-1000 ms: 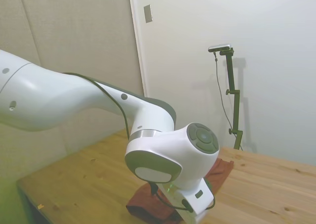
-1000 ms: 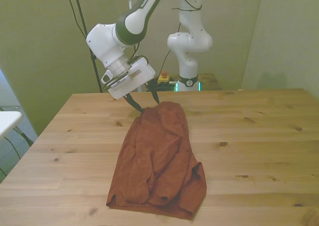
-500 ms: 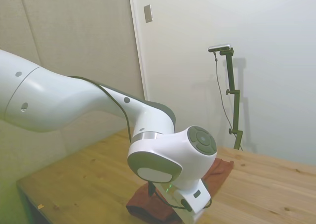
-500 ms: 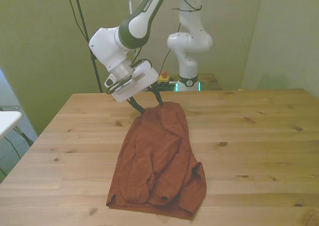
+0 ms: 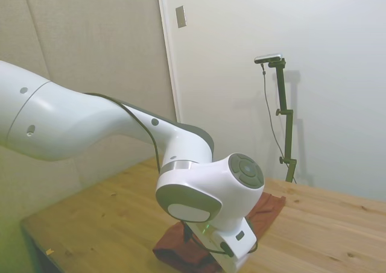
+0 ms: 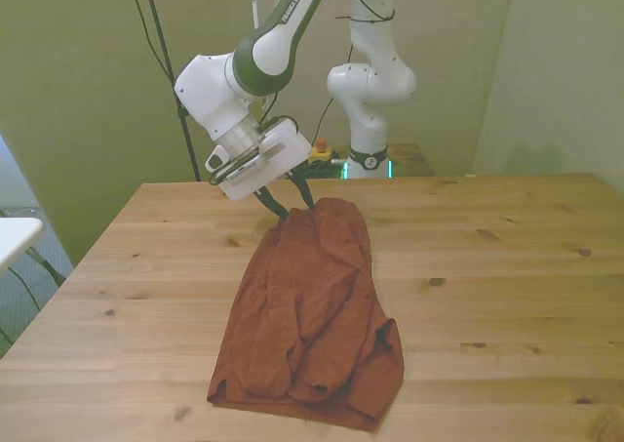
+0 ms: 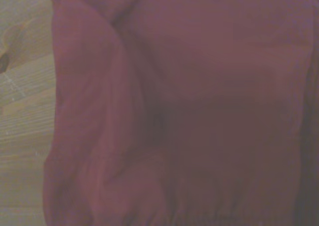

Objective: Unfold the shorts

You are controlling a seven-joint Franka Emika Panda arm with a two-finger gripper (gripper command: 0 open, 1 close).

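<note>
From the side, my arm's big wrist joint covers the gripper (image 6: 294, 200) and most of the shorts (image 5: 265, 204). The wrist view is soft, and its edges crop the cloth. In the front view, I can't tell whether the fingertips grip fabric.
</note>
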